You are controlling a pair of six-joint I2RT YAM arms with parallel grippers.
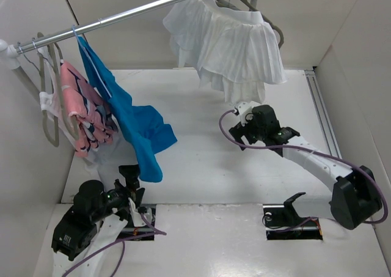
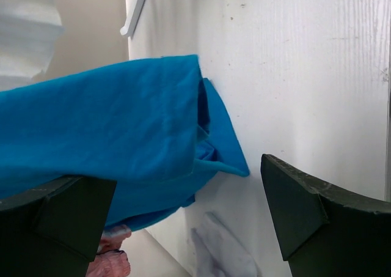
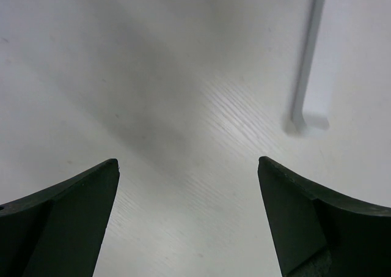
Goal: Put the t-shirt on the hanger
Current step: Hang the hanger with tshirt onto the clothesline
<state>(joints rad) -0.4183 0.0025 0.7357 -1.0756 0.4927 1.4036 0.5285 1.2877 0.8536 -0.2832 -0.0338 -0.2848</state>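
Observation:
The blue t-shirt point(image 1: 131, 127) hangs from the rail on the pale-blue hanger point(image 1: 76, 33), whose hook sits on the rail at the left. The shirt drapes down and to the right, bunched at its lower end. My left gripper point(image 1: 131, 178) is open just below and left of the shirt's lower tip. In the left wrist view the shirt point(image 2: 104, 130) hangs in front of my open left gripper point(image 2: 189, 170), not between its fingers. My right gripper point(image 1: 240, 121) is open and empty over the bare table; the right wrist view point(image 3: 188, 161) shows only tabletop between its fingers.
A pink striped garment point(image 1: 85, 115) on a grey hanger hangs left of the shirt, against the left wall. A white pleated garment point(image 1: 229, 44) hangs at the rail's point(image 1: 140, 11) right end, above my right gripper. A white strip point(image 1: 324, 118) runs along the table's right side.

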